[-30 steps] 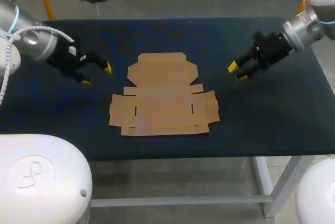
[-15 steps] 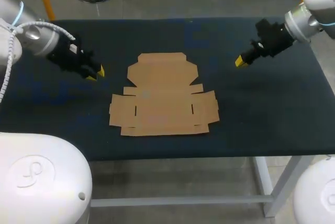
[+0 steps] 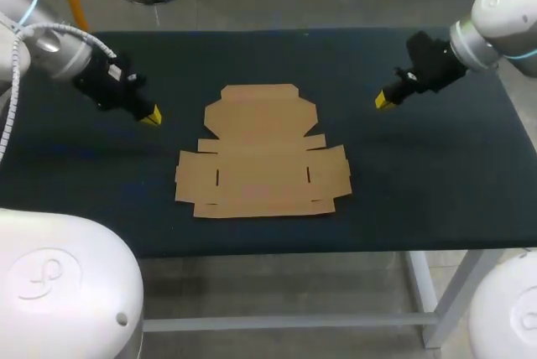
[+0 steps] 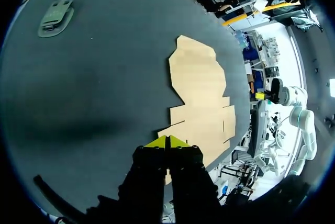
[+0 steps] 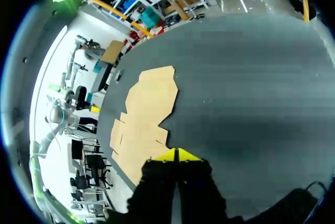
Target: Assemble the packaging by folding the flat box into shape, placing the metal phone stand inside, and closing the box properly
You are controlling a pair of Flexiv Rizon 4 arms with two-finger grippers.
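One flat box (image 3: 262,153) lay on the table (image 3: 436,166), roughly in the middle of the dark cloth. It was a single sheet of brown cardboard, fully unfolded, with its lid panel toward the far edge and its side flaps spread out to both sides. Every panel lay flat against the cloth, so it formed no container, and its surface was bare.

One metal phone stand (image 4: 55,17) showed only in the two wrist views. It was a grey-green piece lying flat on the table, well apart from the box and off to the side of the left gripper's line. The head view did not show it.

There were two grippers, one on each side of the box, and neither touched it. The left gripper (image 3: 151,116) hung near the box's left side, its yellow tips pressed together with nothing between them. The right gripper (image 3: 384,101) hung near the box's right side, level with the lid panel. Its tips were likewise closed against each other and held nothing.
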